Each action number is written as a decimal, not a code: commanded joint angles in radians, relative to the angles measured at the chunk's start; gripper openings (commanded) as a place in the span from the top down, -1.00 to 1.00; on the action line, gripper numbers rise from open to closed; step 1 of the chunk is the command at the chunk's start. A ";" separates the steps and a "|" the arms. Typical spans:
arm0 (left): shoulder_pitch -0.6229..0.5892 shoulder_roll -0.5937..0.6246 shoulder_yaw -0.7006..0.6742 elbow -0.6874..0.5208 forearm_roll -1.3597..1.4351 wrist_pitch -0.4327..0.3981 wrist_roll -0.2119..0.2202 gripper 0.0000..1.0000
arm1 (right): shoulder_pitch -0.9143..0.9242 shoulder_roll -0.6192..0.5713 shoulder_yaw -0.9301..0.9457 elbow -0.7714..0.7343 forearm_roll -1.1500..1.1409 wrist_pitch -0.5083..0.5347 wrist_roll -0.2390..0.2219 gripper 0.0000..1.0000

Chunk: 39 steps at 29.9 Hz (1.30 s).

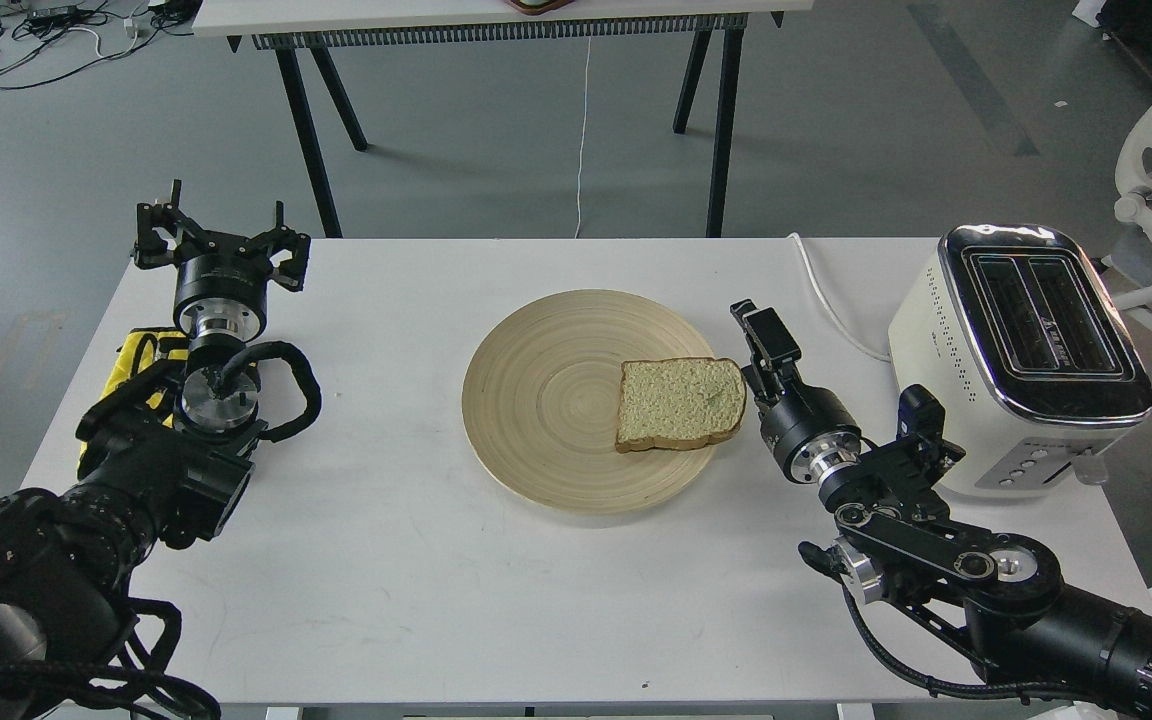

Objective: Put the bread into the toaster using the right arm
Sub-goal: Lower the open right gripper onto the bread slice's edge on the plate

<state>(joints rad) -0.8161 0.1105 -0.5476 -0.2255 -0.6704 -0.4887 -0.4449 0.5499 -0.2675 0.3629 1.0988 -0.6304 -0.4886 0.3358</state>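
On the right side of the round wooden plate (546, 400) lies the bread slice (680, 403), flat, its right edge overhanging the rim. Right beside that edge sits the right gripper (758, 345) — whether its fingers are parted, I cannot tell from here. Best play: pinch the overhanging crust lightly, then lift and turn it edge-down for the toaster (1021, 355), well right. Left gripper (221, 245) waits spread apart.

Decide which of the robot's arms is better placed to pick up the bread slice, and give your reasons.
Right. The right gripper sits just beside the bread at the wooden plate's right edge, with the toaster on that same side. The left gripper is far off at the table's left edge.
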 commanded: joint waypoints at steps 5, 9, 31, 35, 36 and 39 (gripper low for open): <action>0.000 0.000 0.000 0.000 0.002 0.000 0.000 -1.00 | -0.022 -0.024 -0.010 -0.008 -0.002 0.000 -0.004 -0.98; 0.000 0.000 0.000 0.000 0.000 0.000 0.000 -1.00 | -0.034 -0.024 -0.024 -0.016 -0.011 0.000 -0.007 -0.98; 0.000 0.000 0.000 0.000 0.000 0.000 0.000 -1.00 | -0.033 0.011 -0.139 -0.080 -0.009 0.000 -0.012 -0.55; 0.002 0.000 0.000 0.000 0.000 0.000 0.000 -1.00 | -0.031 0.016 -0.156 -0.082 -0.009 0.000 -0.014 -0.43; 0.000 0.000 0.000 0.000 0.000 0.000 0.000 -1.00 | -0.031 0.019 -0.156 -0.082 -0.009 0.000 -0.014 -0.43; 0.000 0.000 0.000 0.000 0.000 0.000 0.000 -1.00 | -0.030 0.020 -0.157 -0.082 -0.009 0.000 -0.014 -0.37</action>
<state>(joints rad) -0.8159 0.1104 -0.5476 -0.2255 -0.6701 -0.4887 -0.4447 0.5183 -0.2489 0.2069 1.0171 -0.6397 -0.4887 0.3221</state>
